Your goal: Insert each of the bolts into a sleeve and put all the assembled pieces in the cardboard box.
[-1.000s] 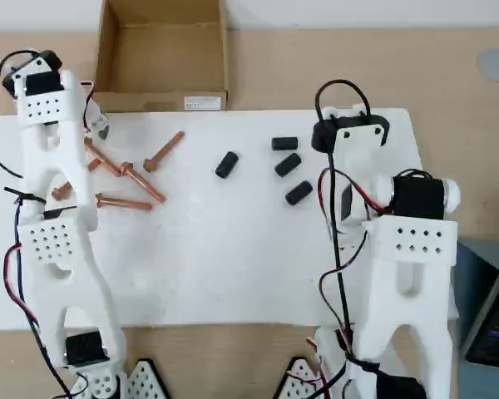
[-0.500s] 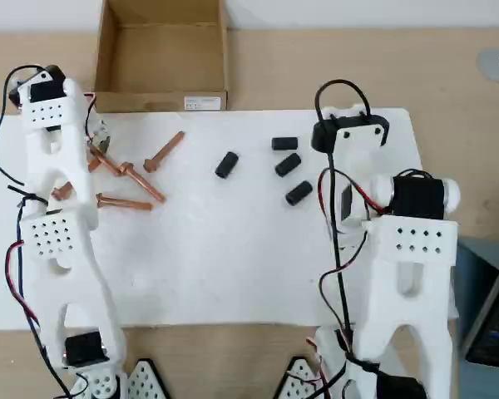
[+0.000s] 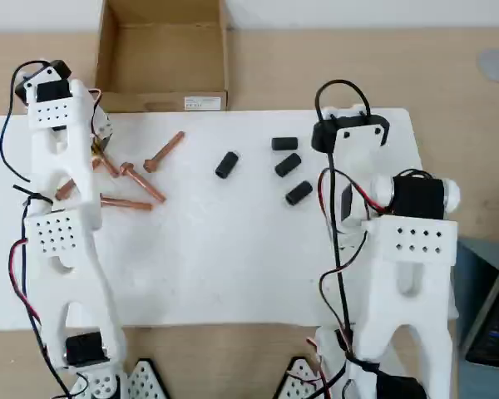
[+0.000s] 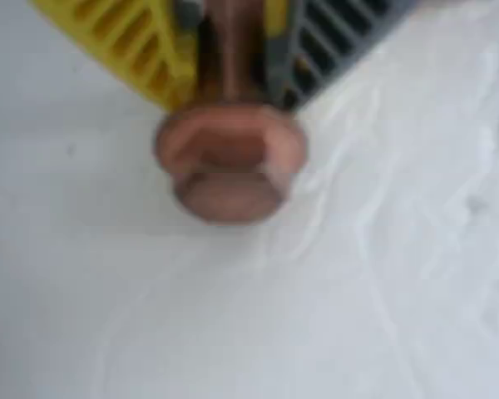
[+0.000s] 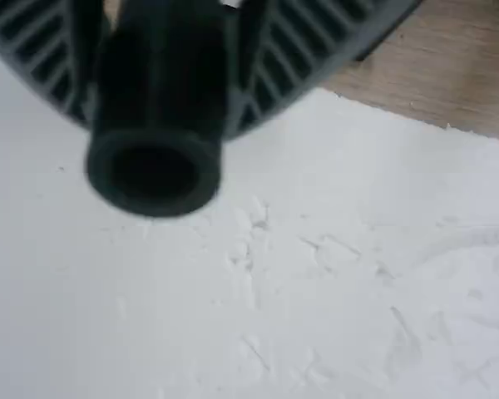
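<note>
Several copper bolts (image 3: 162,151) lie on the white mat at the left, and four black sleeves (image 3: 288,165) lie right of the middle. My left gripper (image 4: 229,41) is shut on a copper bolt (image 4: 229,162), head toward the camera, just above the mat. In the high view the left arm (image 3: 60,116) stands over the bolt pile near the mat's far left corner. My right gripper (image 5: 162,50) is shut on a black sleeve (image 5: 155,150), its bore facing the camera. The right arm (image 3: 353,141) stands at the mat's right side. The cardboard box (image 3: 162,100) sits open behind the mat.
A white foam mat (image 3: 224,249) covers the wooden table (image 3: 316,66). The mat's middle and front are bare. A dark object (image 3: 495,324) lies at the right edge of the table.
The left arm has shifted slightly right and toward the far edge over the bolt pile. The right arm has not moved.
</note>
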### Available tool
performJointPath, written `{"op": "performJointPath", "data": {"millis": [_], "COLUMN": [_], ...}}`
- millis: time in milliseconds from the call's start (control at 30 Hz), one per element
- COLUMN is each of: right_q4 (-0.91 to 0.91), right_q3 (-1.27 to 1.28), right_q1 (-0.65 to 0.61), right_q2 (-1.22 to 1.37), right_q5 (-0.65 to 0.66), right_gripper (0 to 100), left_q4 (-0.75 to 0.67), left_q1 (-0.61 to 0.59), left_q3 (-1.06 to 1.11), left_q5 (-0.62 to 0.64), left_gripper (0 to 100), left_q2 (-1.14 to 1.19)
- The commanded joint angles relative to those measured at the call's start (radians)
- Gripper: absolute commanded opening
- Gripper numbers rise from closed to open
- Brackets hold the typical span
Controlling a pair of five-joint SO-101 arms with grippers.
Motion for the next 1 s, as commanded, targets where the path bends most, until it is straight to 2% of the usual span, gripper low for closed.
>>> {"op": "performJointPath", "data": {"millis": [0, 133, 233, 400, 700, 967], "right_q4": [0.017, 0.018, 0.023, 0.023, 0.025, 0.025], "right_q3": [-0.005, -0.008, -0.044, -0.124, -0.137, -0.125], "right_q1": [0.008, 0.008, 0.013, 0.015, 0.015, 0.016], "right_q2": [-0.038, -0.039, -0.039, -0.039, -0.088, -0.272], "right_q5": [0.009, 0.003, 0.003, 0.003, 0.009, 0.092], "right_gripper": [1.0, 1.0, 1.0, 1.0, 1.0, 0.9], "left_q4": [0.129, 0.25, 0.253, 0.253, 0.253, 0.253], "left_q1": [0.035, 0.092, 0.11, 0.14, 0.196, 0.247], "left_q3": [-0.144, -0.364, -0.476, -0.502, -0.244, 0.172], "left_q5": [-0.009, -0.009, -0.008, -0.011, -0.1, -0.195], "left_gripper": [0, 0, 0, 0, 0, 0], "left_q2": [-0.004, -0.004, -0.005, -0.074, -0.403, -0.819]}}
